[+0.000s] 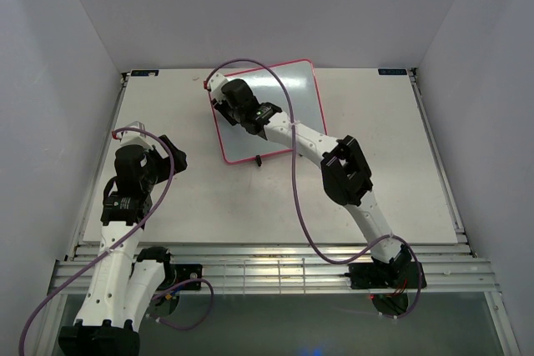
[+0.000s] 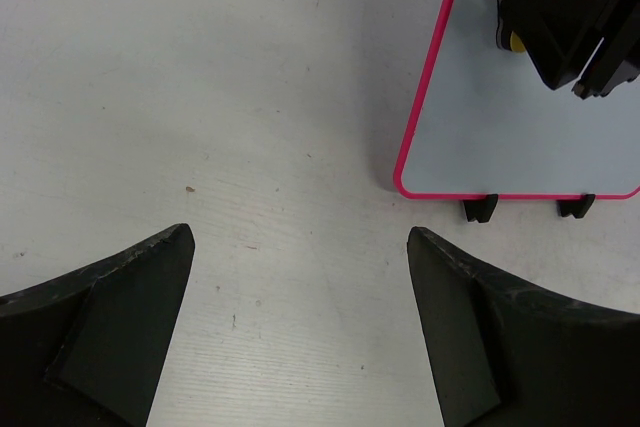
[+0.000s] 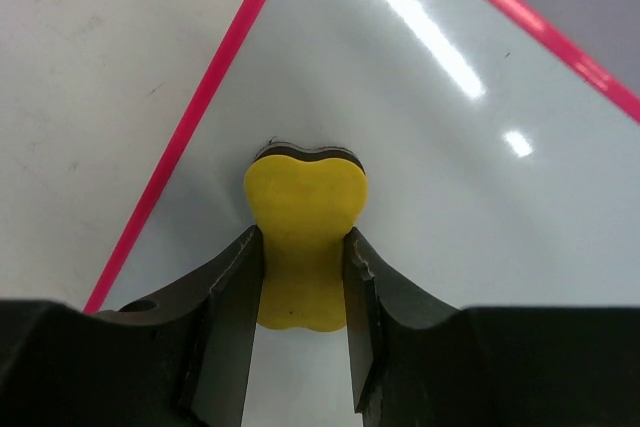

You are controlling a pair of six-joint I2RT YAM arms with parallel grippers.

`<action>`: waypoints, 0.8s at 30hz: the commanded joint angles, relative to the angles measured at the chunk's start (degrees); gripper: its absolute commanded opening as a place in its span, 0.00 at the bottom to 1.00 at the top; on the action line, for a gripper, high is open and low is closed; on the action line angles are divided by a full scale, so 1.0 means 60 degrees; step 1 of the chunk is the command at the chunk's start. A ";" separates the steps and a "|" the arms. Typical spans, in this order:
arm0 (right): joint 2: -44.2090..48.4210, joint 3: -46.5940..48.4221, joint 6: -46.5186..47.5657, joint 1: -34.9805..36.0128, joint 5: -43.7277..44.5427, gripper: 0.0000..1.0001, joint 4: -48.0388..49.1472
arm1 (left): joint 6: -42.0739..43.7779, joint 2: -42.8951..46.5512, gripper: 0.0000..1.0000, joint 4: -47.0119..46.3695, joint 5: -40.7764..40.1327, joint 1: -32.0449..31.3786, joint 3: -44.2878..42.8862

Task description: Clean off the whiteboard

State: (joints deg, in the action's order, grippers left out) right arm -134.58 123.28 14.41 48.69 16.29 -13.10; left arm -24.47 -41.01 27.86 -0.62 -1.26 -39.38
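Viewing from the top camera, I find the whiteboard (image 1: 294, 102) at the far middle of the surface (image 1: 400, 164), turned askew. The right gripper (image 1: 224, 96) reaches over its far-left corner, where a wiping stroke would likely begin. The left gripper (image 1: 171, 156) hangs well apart from the board, on its left, leaving the working arm free.

From the left wrist camera, the left gripper stands spread wide over bare surface and holds nothing. The board's near-left corner lies ahead and to the right, with two black stand feet (image 2: 480, 209) under its near edge.

From the right wrist camera, the right gripper is pinching a yellow eraser (image 3: 305, 207) across its narrow waist, so the wider end projects forward. The eraser sits at the board beside the pink frame; I cannot confirm contact. No marks show in this patch.
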 commanded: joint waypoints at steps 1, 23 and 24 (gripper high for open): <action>0.0589 -0.0785 0.0015 0.0059 0.0038 0.23 0.0207 | 0.0021 0.0185 0.98 -0.0072 0.0089 -0.0054 -0.0205; 0.3705 -0.4521 -0.0599 0.0046 -0.0137 0.20 0.0265 | 0.0021 0.0171 0.98 -0.0072 0.0089 -0.0054 -0.0205; 0.4014 -0.4783 -0.0818 -0.0086 -0.0210 0.20 0.0265 | -0.0023 0.0171 0.98 -0.0072 0.0089 -0.0054 -0.0191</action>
State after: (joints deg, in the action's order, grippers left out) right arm -119.07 96.16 13.17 49.93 16.23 -13.06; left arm -24.47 -40.91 27.86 -0.62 -1.26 -39.38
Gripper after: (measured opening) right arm 0.403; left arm 0.979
